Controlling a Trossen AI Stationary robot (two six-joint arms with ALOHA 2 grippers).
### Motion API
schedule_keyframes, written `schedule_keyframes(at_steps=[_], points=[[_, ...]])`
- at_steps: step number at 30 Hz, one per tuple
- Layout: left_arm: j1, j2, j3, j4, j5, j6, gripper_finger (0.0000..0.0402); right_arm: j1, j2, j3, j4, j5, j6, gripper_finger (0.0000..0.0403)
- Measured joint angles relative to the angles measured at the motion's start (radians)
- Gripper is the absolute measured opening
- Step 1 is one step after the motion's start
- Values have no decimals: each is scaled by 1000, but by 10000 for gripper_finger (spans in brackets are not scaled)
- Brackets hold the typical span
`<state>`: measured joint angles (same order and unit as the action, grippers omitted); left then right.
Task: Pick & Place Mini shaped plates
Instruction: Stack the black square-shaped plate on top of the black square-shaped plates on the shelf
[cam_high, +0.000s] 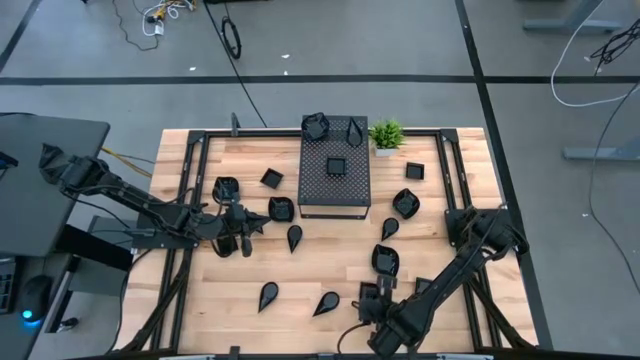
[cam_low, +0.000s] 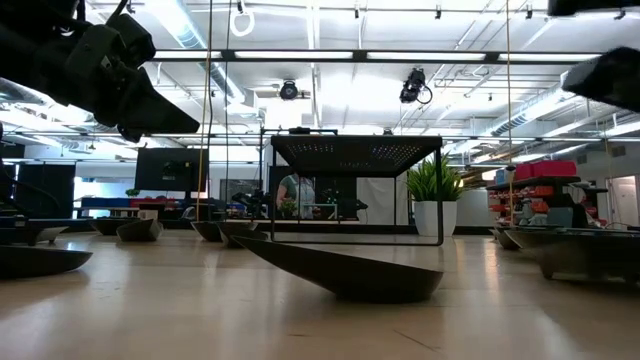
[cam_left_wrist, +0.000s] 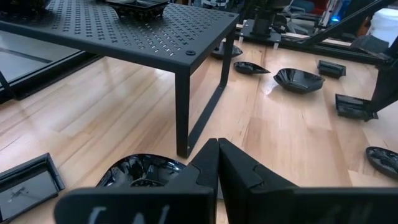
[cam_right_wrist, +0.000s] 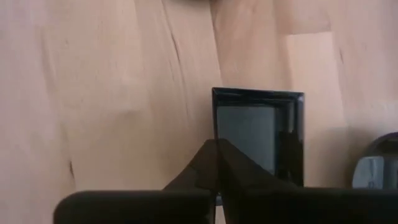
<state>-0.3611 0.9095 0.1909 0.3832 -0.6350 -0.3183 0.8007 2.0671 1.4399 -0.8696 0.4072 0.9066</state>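
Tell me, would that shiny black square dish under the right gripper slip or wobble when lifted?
Probably slippery: the glossy black square dish mirrors light like glaze. The right gripper is shut at its thin raised rim, a narrow hold, so it might tilt. It looks stiff and likely light, being small and shallow.

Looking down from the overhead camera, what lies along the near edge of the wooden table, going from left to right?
Glossy black teardrop dish → second glossy black teardrop dish → right claw, shut on the small glossy black square dish.
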Motion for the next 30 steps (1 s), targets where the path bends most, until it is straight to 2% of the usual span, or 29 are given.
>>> schedule_keyframes(at_steps=[6, 9, 12, 16, 24, 27, 30], points=[[0, 0, 0, 0, 0, 0, 16, -31, -107, 0, 29, 12, -35, 2], [0, 0, 0, 0, 0, 0, 16, -66, -185, 0, 105, 50, -156, 1], [0, 0, 0, 0, 0, 0, 16, -123, -258, 0, 204, 106, -343, 1], [0, 0, 0, 1, -8, 0, 16, -247, -330, 1, 268, 186, -636, 1], [0, 0, 0, -8, -8, -3, 16, -616, -369, 1, 290, 202, -1171, 0], [0, 0, 0, -11, -8, -5, 16, -725, -369, 1, 286, 206, -1286, 0], [0, 0, 0, -16, -8, -7, 16, -800, -369, 1, 267, 217, -1316, 0]])
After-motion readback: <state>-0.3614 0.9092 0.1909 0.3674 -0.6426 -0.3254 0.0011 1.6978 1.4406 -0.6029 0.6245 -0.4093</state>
